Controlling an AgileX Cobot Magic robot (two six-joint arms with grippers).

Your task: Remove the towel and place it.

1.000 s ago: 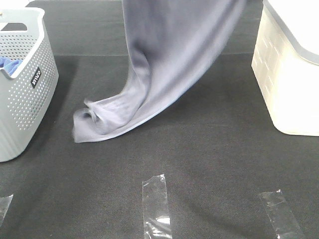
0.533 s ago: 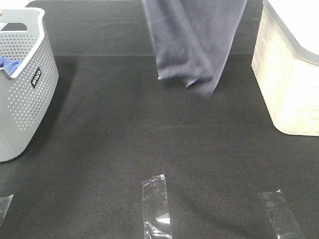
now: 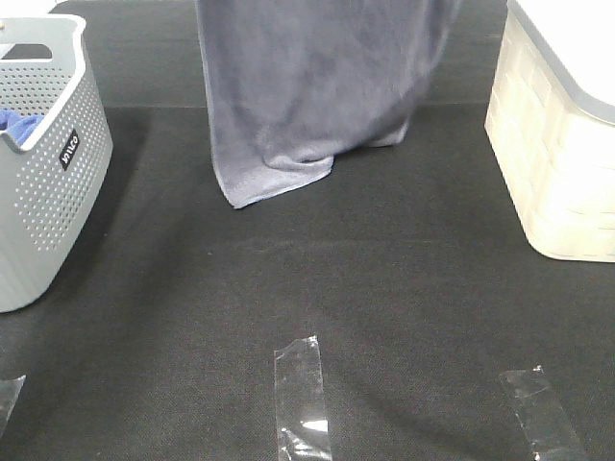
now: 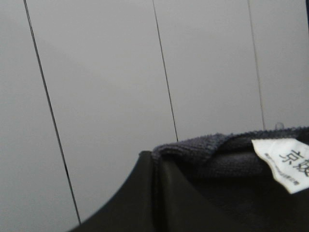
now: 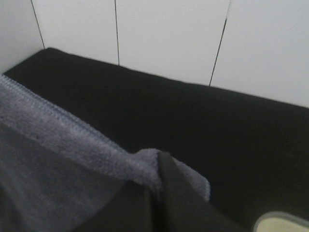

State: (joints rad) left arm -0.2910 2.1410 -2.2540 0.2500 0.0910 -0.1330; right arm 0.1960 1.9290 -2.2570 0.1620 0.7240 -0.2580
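Note:
The greyish-purple towel [image 3: 307, 86] hangs from above the exterior view's top edge, spread wide, its lower hem resting on the black table at the back middle. Neither gripper shows in that view. In the left wrist view my left gripper [image 4: 157, 166] is shut on the towel's hem [image 4: 203, 145], close to a white label [image 4: 285, 162]. My right gripper [image 5: 157, 169] is shut on another part of the towel's stitched edge [image 5: 67, 130]. The towel hangs clear of the grey perforated basket [image 3: 43, 163] at the left.
A small blue cloth [image 3: 17, 122] lies in the grey basket. A white lidded bin [image 3: 557, 144] stands at the right. Strips of clear tape [image 3: 303, 394] are stuck on the black table [image 3: 288, 279] near the front edge. A pale panelled wall [image 4: 120, 72] is behind.
The towel was lifted off the table into a narrow hanging bunch, then came down spread wider, its lower edge now resting on the table further left than half a second ago.

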